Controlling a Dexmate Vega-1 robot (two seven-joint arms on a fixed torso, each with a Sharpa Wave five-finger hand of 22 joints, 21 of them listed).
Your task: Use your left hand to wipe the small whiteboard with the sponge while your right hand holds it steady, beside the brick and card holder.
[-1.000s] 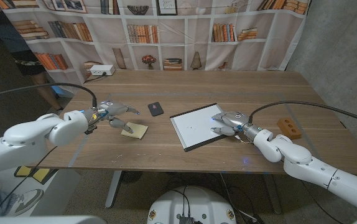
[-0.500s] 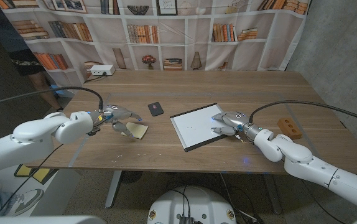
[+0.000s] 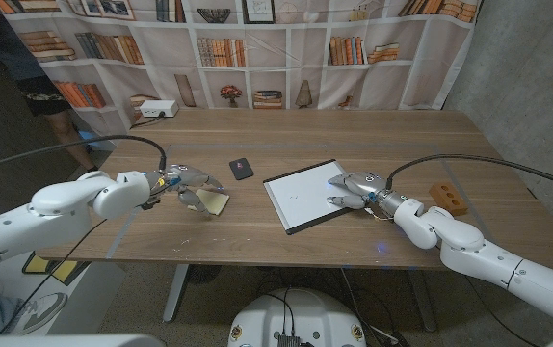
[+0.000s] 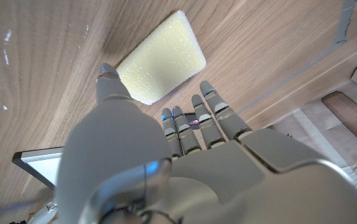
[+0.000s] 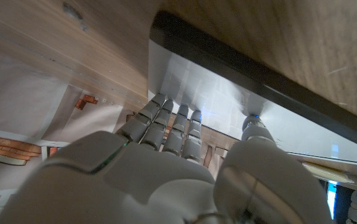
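Partly, left hand (image 3: 192,185) covers sponge (image 3: 215,200); contact unclear

Porous foam sponge (image 4: 161,61) on matt wooden table (image 3: 354,135).

The left robot hand (image 3: 188,183) hid part of the sponge (image 3: 215,201); whether it touched was unclear.

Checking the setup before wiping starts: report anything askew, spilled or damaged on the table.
Nothing spilled or damaged. The whiteboard lies skewed to the table's edge, under the right robot hand. The sponge lies flat by the left robot hand, not yet gripped. The brick sits near the right edge.
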